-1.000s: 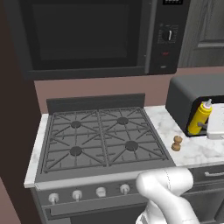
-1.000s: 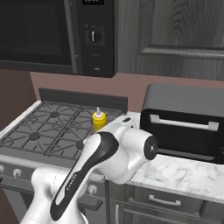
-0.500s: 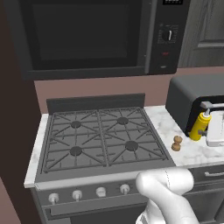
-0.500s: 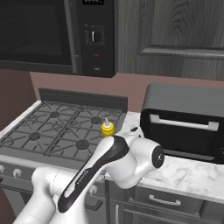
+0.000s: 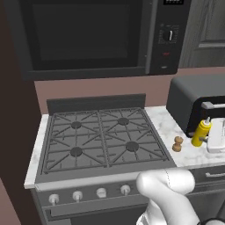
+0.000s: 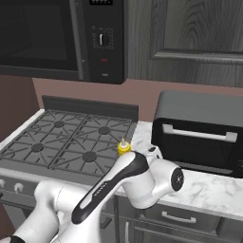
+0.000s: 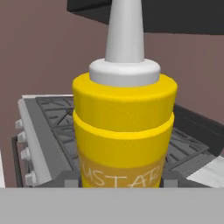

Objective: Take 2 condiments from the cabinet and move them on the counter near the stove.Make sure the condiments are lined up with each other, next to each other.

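Note:
My gripper (image 7: pixel 120 179) is shut on the tall yellow squeeze bottle (image 7: pixel 124 131), which stands upright with its white nozzle pointing up. The bottle (image 5: pixel 201 132) is over the white marble counter (image 5: pixel 165 121) right of the stove (image 5: pixel 101 136), with its base still in the air, clearly above the marble. The brown pepper mill (image 5: pixel 177 143) stands on the counter just left of the bottle, a small gap between them. In the right base view the arm hides all but the bottle's top (image 6: pixel 124 147). The dark grey cabinet (image 6: pixel 190 38) hangs above, its door closed.
A black toaster oven (image 5: pixel 193 96) stands on the counter right behind the bottle. A black microwave (image 5: pixel 88 35) hangs over the stove. Silver knobs (image 5: pixel 101 192) line the stove front. Bare marble (image 6: pixel 213 190) lies in front of the toaster oven.
The gripper has lowered the yellow bottle toward the counter, beside the pepper mill. The pepper mill has not moved.

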